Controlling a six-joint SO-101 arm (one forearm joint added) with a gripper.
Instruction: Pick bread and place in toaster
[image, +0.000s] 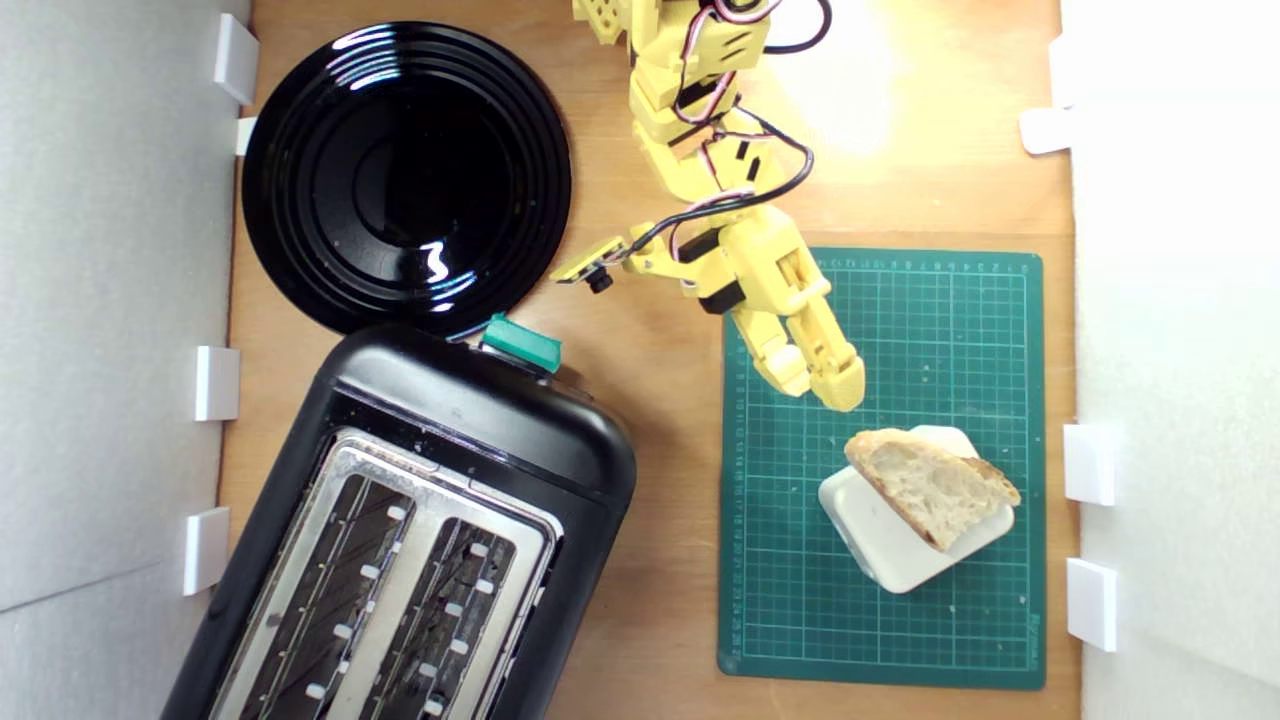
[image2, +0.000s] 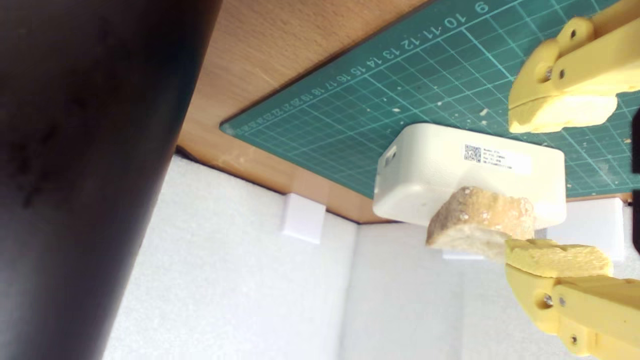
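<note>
The bread (image: 932, 484), a wedge with pale crumb and brown crust, lies on top of a cream rounded block (image: 900, 545) on the green cutting mat (image: 780, 560). My yellow gripper (image: 825, 385) hovers just short of it, toward the arm's base. In the wrist view the bread (image2: 480, 220) sits ahead of the gripper (image2: 557, 187), whose fingers (image2: 560, 112) stand apart, open and empty. The black toaster (image: 480, 430) with silver top, two slots and teal lever (image: 520, 345) stands at the exterior view's lower left.
A glossy black plate (image: 405, 175) lies at the back on the exterior view's left. White foam walls (image: 110, 300) with small white clips (image: 1090, 465) enclose the wooden table (image: 670, 400) on both sides. The toaster's dark side (image2: 85, 165) fills part of the wrist view.
</note>
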